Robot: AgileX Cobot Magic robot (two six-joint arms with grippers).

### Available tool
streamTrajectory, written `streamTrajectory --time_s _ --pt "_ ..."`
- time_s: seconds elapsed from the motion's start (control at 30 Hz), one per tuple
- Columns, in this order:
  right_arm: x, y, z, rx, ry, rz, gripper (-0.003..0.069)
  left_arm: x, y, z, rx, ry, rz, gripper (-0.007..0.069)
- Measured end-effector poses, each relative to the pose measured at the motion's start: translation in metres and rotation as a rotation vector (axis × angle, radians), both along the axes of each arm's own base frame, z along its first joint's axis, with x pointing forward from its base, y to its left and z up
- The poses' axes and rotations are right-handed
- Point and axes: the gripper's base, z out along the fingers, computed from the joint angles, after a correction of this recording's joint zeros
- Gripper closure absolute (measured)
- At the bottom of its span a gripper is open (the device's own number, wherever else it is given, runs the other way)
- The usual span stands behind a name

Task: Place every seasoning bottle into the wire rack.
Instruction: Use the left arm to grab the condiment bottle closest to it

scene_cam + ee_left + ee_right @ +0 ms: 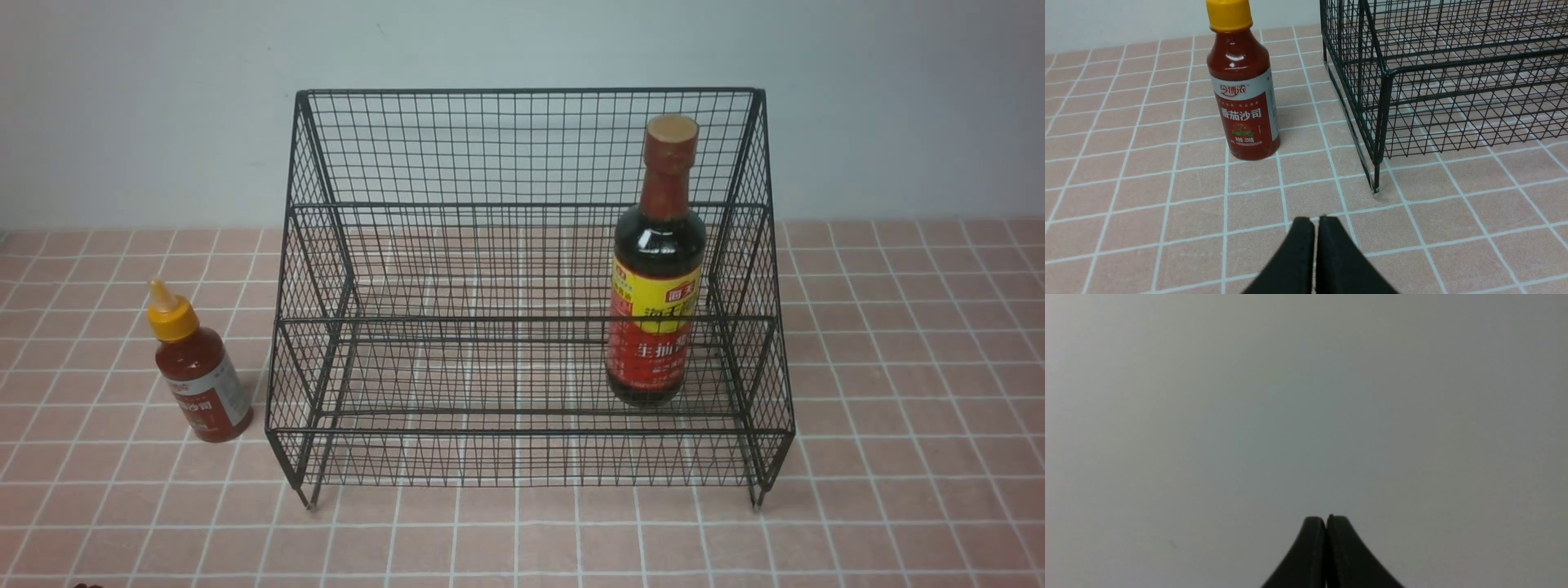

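Note:
The black wire rack point(522, 147) stands mid-table, and its near left corner point(1384, 122) fills part of the left wrist view. A tall dark soy-sauce bottle point(655, 269) with a brown cap stands upright on the rack's lower tier, at the right. The small red-sauce bottle point(200, 367) with a yellow nozzle cap stands on the tiles left of the rack. In the left wrist view that bottle point(1244, 90) is ahead of my left gripper point(1316, 220), which is shut and empty, apart from it. My right gripper point(1326, 518) is shut on nothing and faces a plain grey wall.
The table point(898, 408) is covered in pink tiles with white grout. A pale wall point(163, 106) rises right behind the rack. The rack's short front left leg point(1376, 185) stands on the tiles close to my left gripper. Neither arm shows in the front view.

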Motion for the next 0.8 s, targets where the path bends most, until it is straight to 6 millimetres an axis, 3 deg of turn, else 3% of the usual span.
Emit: streamTrajectory --time_s 0.13,0.17,0.23,0.37,0.57,0.8 --pt "-0.024 -0.008 -0.055 0.092 0.275 -0.072 0.0669 0.000 0.000 0.000 0.000 0.000 0.000 0.0631" --pt "-0.026 -0.008 -0.055 0.093 0.274 -0.073 0.0669 0.000 0.000 0.000 0.000 0.000 0.000 0.0631" --pt "-0.049 -0.008 -0.079 0.161 0.338 -0.063 0.0669 0.000 0.000 0.000 0.000 0.000 0.000 0.0631" --pt "-0.081 -0.008 -0.104 0.190 0.347 -0.054 0.0669 0.000 0.000 0.000 0.000 0.000 0.000 0.0631" --pt "-0.119 -0.008 -0.115 0.198 0.287 -0.048 0.0669 0.000 0.000 0.000 0.000 0.001 0.000 0.0631" --pt "-0.138 -0.008 -0.113 0.202 0.230 -0.041 0.0669 0.000 0.000 0.000 0.000 0.001 0.000 0.0631"
